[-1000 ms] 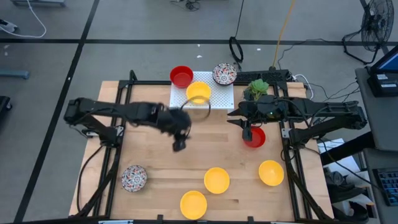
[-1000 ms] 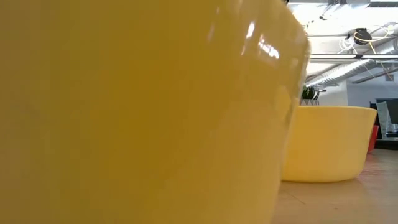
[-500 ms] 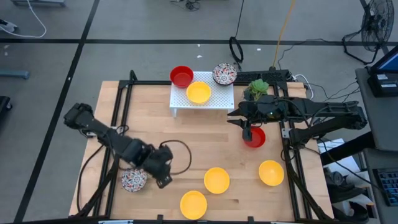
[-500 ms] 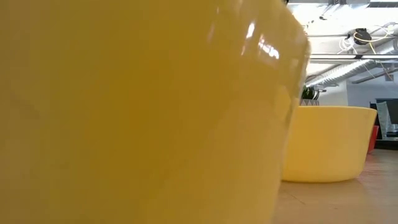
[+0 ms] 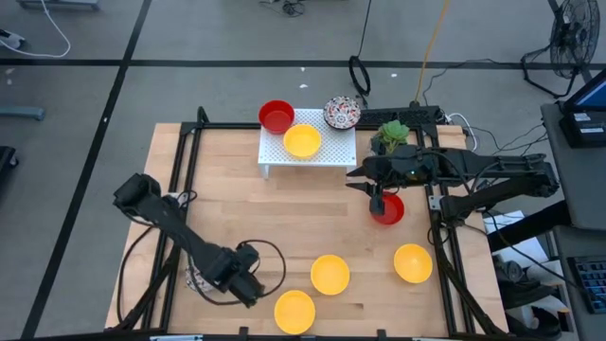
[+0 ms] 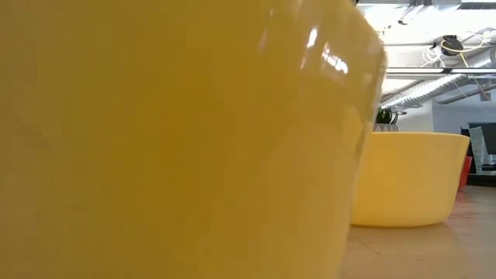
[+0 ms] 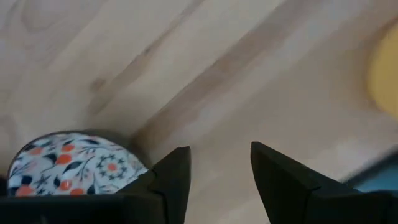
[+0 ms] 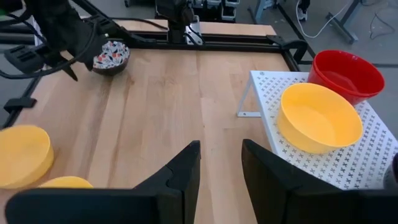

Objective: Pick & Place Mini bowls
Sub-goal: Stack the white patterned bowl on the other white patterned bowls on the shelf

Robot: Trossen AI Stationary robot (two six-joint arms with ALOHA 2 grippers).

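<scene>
Left hand [image 5: 248, 289] is low over the near left part of the counter [image 5: 227, 218], its two dark fingers [image 7: 177, 177] parted with bare wood between them and nothing gripped. Just beside it sits a speckled bowl [image 7: 71, 163], white with red and dark marks; from above that bowl is mostly hidden under the arm, so whether the hand touches its rim cannot be told.

Next outward, along the near edge, lie three yellow bowls: one at the front [image 5: 294, 311], one just behind it [image 5: 329, 274] and one farther right [image 5: 413, 263]. In the low view the nearest of them fills most of the picture, with a second yellow bowl [image 6: 407, 178] standing beyond it.

Right hand [image 5: 376, 201] hangs at the right side of the counter, well above the height of a red bowl [image 5: 389, 210]. Its fingers [image 8: 186, 171] stand partly apart with only bare wood showing between them.

At the far edge a white perforated rack [image 5: 327, 152] carries a fourth yellow bowl [image 5: 302, 141]. A second red bowl [image 5: 276, 116] sits at the rack's far left corner and a second speckled bowl [image 5: 342, 112] at its far right corner. A small potted plant [image 5: 391, 137] stands right of the rack.
</scene>
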